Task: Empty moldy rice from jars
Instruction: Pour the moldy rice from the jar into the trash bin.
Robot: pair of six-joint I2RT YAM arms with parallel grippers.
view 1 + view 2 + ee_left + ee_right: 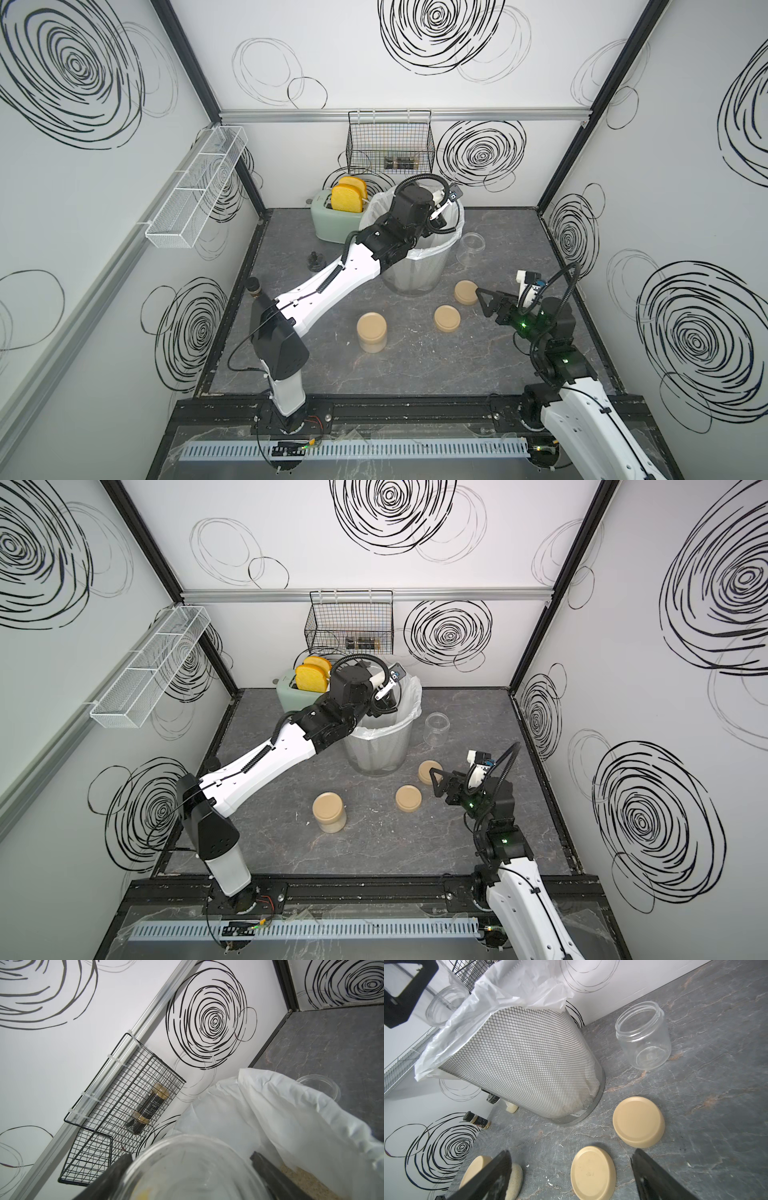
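By the look of things, two of the three jars are dealt with and one is left. The left pincer (188,1167) pinches a clear cylindrical wide-mouth jar (444,1004) by its wall, tilted over the silver mesh waste bin (411,274) with its white plastic liner (280,1105). This held jar looks nearly or wholly empty, and beige grains of moldy rice (307,1180) lie inside the liner. A second clear jar (471,248) stands open and empty on the dark marbled bench (415,370) just beside the bin. Two flat round tan lids (465,292) (446,318) lie loose nearby. The third jar (371,334) is lidded, apart from the bin, with a pale granular mass packed against its wall. The right pincer (571,1154) hangs spread above the loose lids, holding nothing.
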